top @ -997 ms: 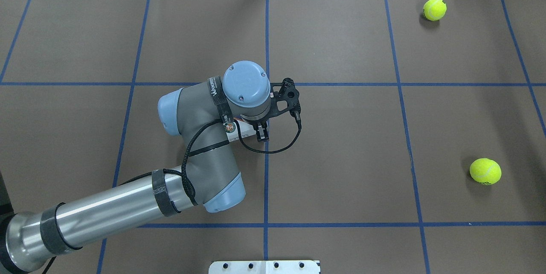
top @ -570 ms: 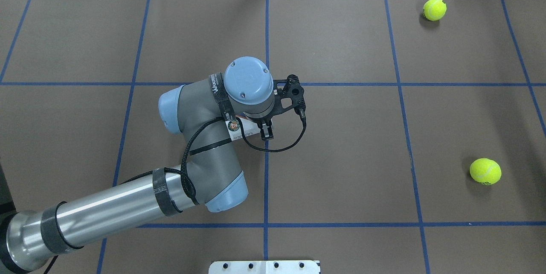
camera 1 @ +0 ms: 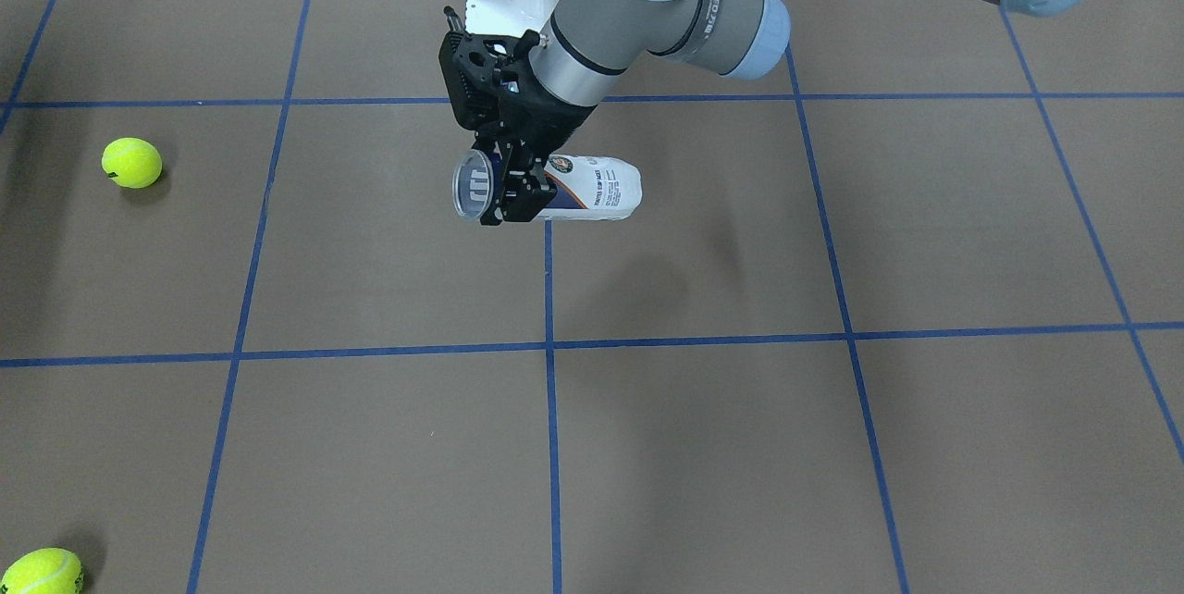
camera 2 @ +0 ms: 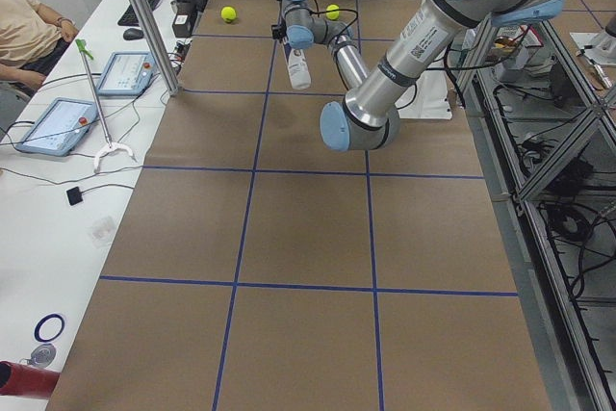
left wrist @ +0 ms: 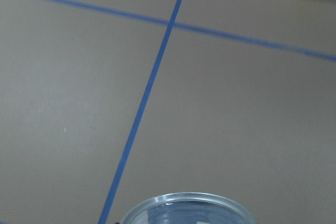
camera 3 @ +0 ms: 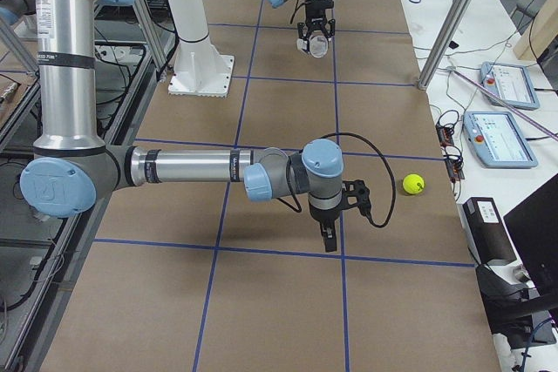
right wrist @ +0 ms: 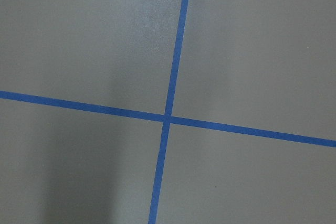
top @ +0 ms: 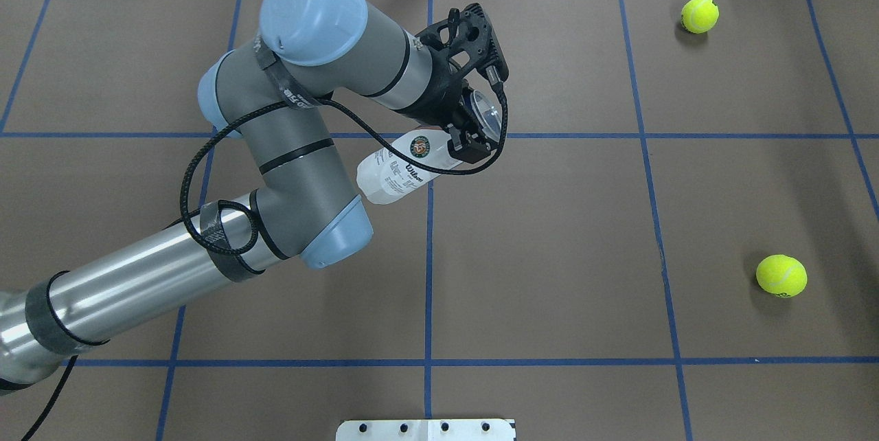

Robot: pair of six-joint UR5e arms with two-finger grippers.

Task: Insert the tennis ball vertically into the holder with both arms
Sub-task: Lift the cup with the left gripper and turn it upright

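Observation:
My left gripper (top: 470, 133) is shut on the holder (top: 402, 170), a clear can with a white and navy label, gripping it close to its open mouth. The holder (camera 1: 597, 187) hangs tilted above the table's middle, mouth pointing away from my base. Its clear rim (left wrist: 186, 207) fills the bottom of the left wrist view. One tennis ball (top: 699, 15) lies far right, another tennis ball (top: 781, 275) nearer on the right. My right gripper (camera 3: 330, 238) shows only in the exterior right view, pointing down over a tape cross; I cannot tell if it is open or shut.
Blue tape lines grid the brown table. The white pedestal base (top: 426, 429) sits at the near edge. A person (camera 2: 24, 31) sits at a side table with tablets (camera 2: 58, 127). A metal post (camera 2: 144, 16) stands beside the table's edge.
The left arm has lifted the holder off the table and swung it away from the base, tilting it. Both tennis balls stay put.

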